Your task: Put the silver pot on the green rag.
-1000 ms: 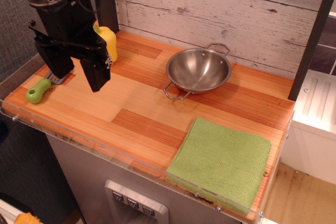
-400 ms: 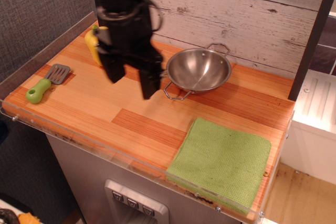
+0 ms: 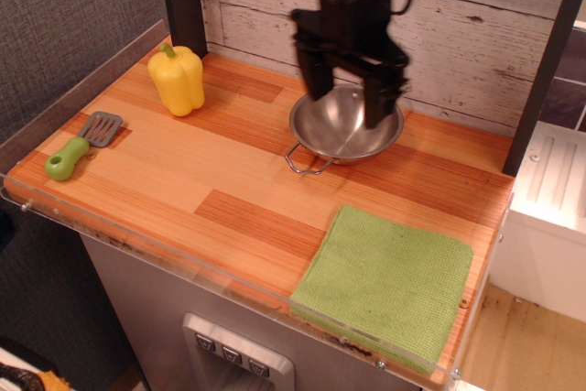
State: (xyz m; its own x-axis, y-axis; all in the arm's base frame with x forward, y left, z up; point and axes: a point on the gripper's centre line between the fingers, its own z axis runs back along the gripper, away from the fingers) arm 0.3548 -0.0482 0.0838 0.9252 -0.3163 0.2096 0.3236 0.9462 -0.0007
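The silver pot (image 3: 341,135) sits on the wooden counter near the back wall, right of centre. One wire handle shows at its front left; the far handle is hidden behind the gripper. My black gripper (image 3: 348,103) hangs over the pot, open, one finger at the left rim and the other finger (image 3: 380,103) over the right side of the bowl. It holds nothing. The green rag (image 3: 389,281) lies flat at the front right corner, apart from the pot.
A yellow pepper (image 3: 178,78) stands at the back left. A green-handled spatula (image 3: 78,147) lies near the left edge. A clear plastic lip (image 3: 183,254) runs along the counter's front edge. A dark post (image 3: 540,70) stands at the right.
The gripper has swept from the left side of the counter to the right, and now hangs over the pot. The pepper, earlier hidden behind it, shows fully. Pot and rag have not moved.
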